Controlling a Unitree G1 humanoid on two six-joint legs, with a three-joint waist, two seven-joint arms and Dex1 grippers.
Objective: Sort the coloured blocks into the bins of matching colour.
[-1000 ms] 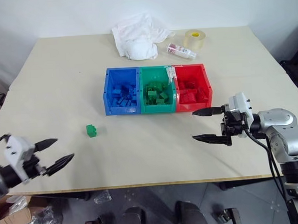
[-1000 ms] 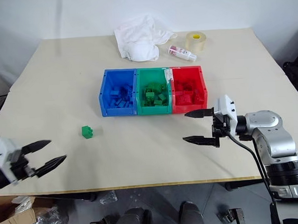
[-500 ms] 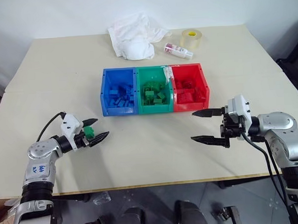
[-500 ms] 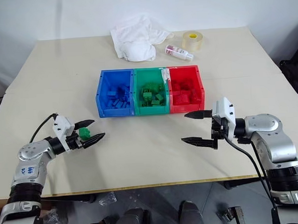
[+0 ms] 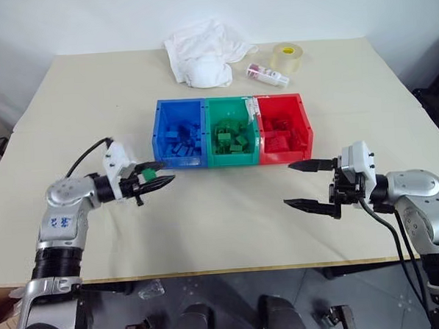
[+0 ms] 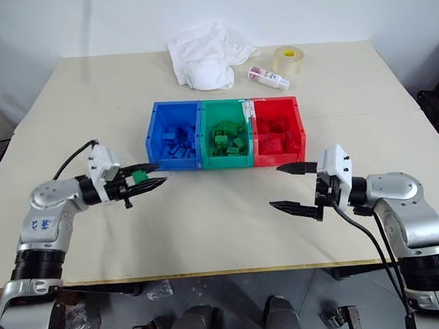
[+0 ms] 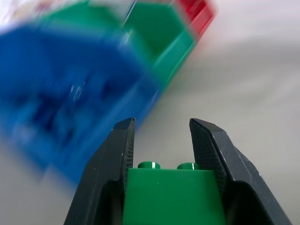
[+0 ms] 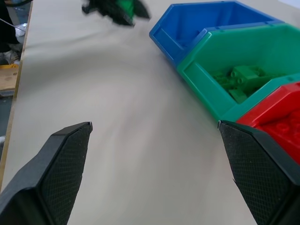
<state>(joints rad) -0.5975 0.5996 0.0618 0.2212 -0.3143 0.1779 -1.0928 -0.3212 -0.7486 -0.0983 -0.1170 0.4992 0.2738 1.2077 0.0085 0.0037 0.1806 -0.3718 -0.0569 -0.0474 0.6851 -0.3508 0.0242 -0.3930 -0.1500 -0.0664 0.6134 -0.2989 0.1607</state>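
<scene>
You had a green block between black fingers. The three bins were blue, green and red, each with blocks of its own colour. The table was pale beige, the cloth white, the tape roll yellowish.

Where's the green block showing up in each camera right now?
Left eye: green block in the left gripper, before the blue bin.
Right eye: same.
Left wrist: between the fingers.
Right wrist: just left of the blue bin.
Shared landmark: blue bin.
</scene>
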